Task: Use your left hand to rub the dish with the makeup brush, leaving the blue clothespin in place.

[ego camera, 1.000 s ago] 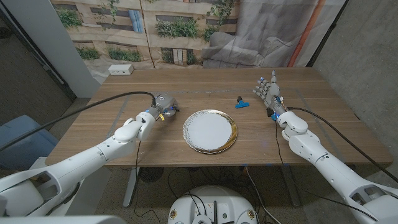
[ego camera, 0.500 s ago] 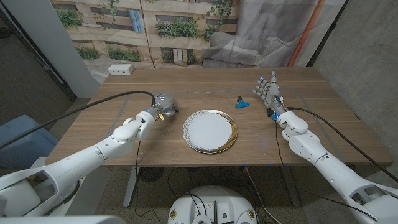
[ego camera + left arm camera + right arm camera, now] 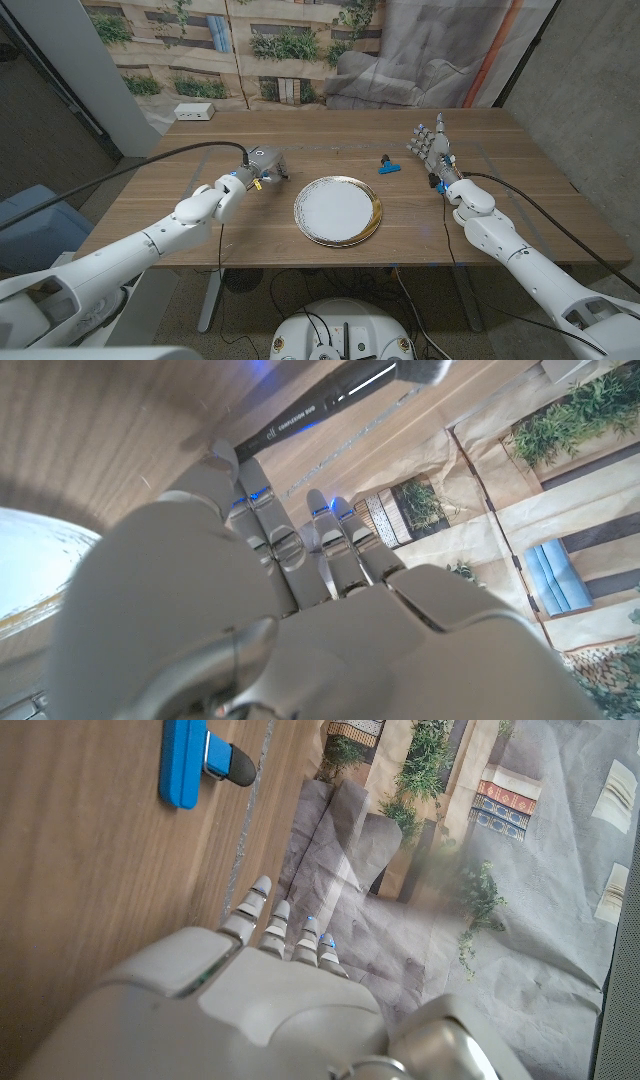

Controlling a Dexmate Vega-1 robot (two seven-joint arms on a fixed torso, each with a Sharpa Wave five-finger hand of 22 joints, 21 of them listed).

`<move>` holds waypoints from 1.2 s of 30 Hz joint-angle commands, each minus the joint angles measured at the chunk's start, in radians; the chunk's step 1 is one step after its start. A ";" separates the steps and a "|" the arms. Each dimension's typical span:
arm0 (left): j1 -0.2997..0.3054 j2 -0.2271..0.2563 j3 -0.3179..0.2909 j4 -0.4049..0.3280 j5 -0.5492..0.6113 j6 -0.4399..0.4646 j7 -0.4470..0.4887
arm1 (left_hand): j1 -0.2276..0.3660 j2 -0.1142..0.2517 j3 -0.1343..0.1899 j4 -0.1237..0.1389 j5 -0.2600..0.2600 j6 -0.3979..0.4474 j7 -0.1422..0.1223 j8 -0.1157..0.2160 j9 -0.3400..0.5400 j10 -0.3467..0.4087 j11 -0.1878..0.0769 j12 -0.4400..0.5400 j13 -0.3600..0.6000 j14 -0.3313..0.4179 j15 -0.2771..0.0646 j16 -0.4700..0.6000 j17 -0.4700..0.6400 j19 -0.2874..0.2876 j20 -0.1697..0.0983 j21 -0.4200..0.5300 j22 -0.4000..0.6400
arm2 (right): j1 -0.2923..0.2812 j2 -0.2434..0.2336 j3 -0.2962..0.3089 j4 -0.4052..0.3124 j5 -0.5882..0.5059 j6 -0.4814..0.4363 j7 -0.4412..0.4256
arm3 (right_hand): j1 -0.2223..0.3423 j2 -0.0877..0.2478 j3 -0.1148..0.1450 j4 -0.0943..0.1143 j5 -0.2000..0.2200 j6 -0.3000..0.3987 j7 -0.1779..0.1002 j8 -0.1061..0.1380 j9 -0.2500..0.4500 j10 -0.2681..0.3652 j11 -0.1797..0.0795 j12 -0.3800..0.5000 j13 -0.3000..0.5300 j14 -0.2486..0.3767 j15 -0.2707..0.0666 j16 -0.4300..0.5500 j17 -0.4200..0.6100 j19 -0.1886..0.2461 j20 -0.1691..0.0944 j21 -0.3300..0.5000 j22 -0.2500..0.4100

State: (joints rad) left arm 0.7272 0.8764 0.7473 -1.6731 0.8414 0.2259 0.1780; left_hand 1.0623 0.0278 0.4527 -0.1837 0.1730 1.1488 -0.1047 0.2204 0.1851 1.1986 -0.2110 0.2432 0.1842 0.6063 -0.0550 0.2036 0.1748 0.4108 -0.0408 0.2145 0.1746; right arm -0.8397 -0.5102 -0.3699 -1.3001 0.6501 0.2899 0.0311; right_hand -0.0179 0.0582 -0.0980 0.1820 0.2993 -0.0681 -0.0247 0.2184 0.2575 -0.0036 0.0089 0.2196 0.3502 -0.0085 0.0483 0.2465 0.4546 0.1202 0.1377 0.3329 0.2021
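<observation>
A white dish [image 3: 338, 211] with a gold rim lies at the table's middle front; a part of the dish [image 3: 30, 560] shows beside my left hand in the left wrist view. My left hand [image 3: 262, 165] hovers just left of the dish, fingers pointing nearly level. The makeup brush [image 3: 320, 405], black-handled, is held off the wood right at the fingertips [image 3: 262, 495]; its handle sits between the thumb and fingers. In the head view the hand hides the brush. The blue clothespin [image 3: 388, 167] lies behind the dish to the right, also the clothespin [image 3: 185, 760] ahead of my right hand. My right hand [image 3: 430, 146] stands with fingers apart, holding nothing.
A small white box [image 3: 194, 112] sits at the table's far left corner. A black cable [image 3: 150, 165] arcs over my left arm. A printed backdrop hangs behind the table. Bare wood [image 3: 330, 135] stretches across the table's far half.
My left hand has shifted slightly farther from me and a little left, with the forearm rising. Dish, clothespin and right hand have stayed put.
</observation>
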 commanded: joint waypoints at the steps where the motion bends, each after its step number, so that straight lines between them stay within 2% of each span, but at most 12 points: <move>1: 0.037 0.031 -0.056 -0.076 -0.017 -0.020 0.020 | 0.007 0.006 -0.005 0.000 0.003 0.006 0.005 -0.003 0.003 0.029 -0.015 -0.004 0.004 0.013 -0.169 0.004 0.002 0.008 -0.038 -0.001 0.002 | 0.000 0.000 0.000 0.000 0.000 0.000 -0.001 | -0.004 0.107 -0.003 0.008 0.006 -0.008 0.000 0.005 0.002 -0.006 0.003 0.006 0.004 0.000 0.009 0.002 0.002 -0.001 0.005 0.006 0.005; 11: 0.069 0.040 -0.104 -0.131 -0.043 -0.036 0.032 | 0.015 0.004 -0.012 0.001 0.003 0.009 0.007 -0.006 0.004 0.035 -0.015 -0.006 0.004 0.024 -0.170 0.003 0.001 0.009 -0.038 -0.002 0.002 | 0.000 0.000 0.000 -0.001 0.000 -0.001 -0.001 | -0.004 0.107 -0.003 0.008 0.006 -0.008 0.000 0.005 0.002 -0.004 0.002 0.007 0.004 0.000 0.009 0.001 0.002 -0.001 0.005 0.006 0.005; 18: 0.088 0.036 -0.139 -0.162 -0.109 -0.050 0.010 | 0.018 0.002 -0.016 0.001 0.004 0.009 0.007 -0.008 0.004 0.038 -0.015 -0.007 0.004 0.027 -0.169 0.001 0.000 0.011 -0.036 -0.002 0.002 | 0.000 0.000 0.000 -0.001 0.000 -0.001 -0.001 | -0.004 0.106 -0.003 0.008 0.006 -0.009 0.000 0.004 0.002 -0.005 0.002 0.006 0.004 0.000 0.009 0.002 0.002 -0.001 0.005 0.006 0.005; 26: 0.135 0.008 -0.200 -0.214 -0.226 -0.048 0.028 | 0.021 0.002 -0.021 0.002 0.004 0.007 0.007 -0.011 0.004 0.040 -0.016 -0.009 0.005 0.030 -0.169 -0.001 0.000 0.012 -0.035 -0.002 0.003 | 0.000 0.000 0.000 0.000 0.000 -0.001 -0.001 | -0.004 0.106 -0.003 0.008 0.006 -0.009 0.000 0.004 0.002 -0.006 0.003 0.006 0.004 0.000 0.007 0.002 0.002 -0.001 0.005 0.006 0.005; 36: 0.185 -0.035 -0.247 -0.255 -0.342 -0.043 0.065 | 0.025 0.002 -0.026 0.004 0.004 0.007 0.011 -0.013 0.005 0.041 -0.016 -0.012 0.005 0.031 -0.168 -0.004 -0.001 0.018 -0.034 -0.001 0.003 | 0.000 0.000 0.000 -0.001 0.000 -0.001 -0.001 | -0.004 0.107 -0.003 0.008 0.006 -0.010 0.000 0.004 0.002 -0.005 0.004 0.006 0.004 0.000 0.010 0.002 0.002 -0.001 0.005 0.006 0.005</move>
State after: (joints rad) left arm 0.8581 0.8829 0.5579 -1.8777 0.6260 0.1830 0.2095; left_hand 1.0768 0.0293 0.4320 -0.1797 0.1692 1.1539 -0.0998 0.2088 0.1890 1.2109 -0.2128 0.2332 0.1843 0.6278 -0.0593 0.2036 0.1722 0.4162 -0.0461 0.2145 0.1745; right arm -0.8399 -0.5102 -0.3700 -1.3007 0.6501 0.2893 0.0297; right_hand -0.0179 0.0582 -0.0980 0.1820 0.2992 -0.0681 -0.0247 0.2184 0.2575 -0.0035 0.0089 0.2196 0.3502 -0.0084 0.0483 0.2465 0.4546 0.1202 0.1377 0.3329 0.2020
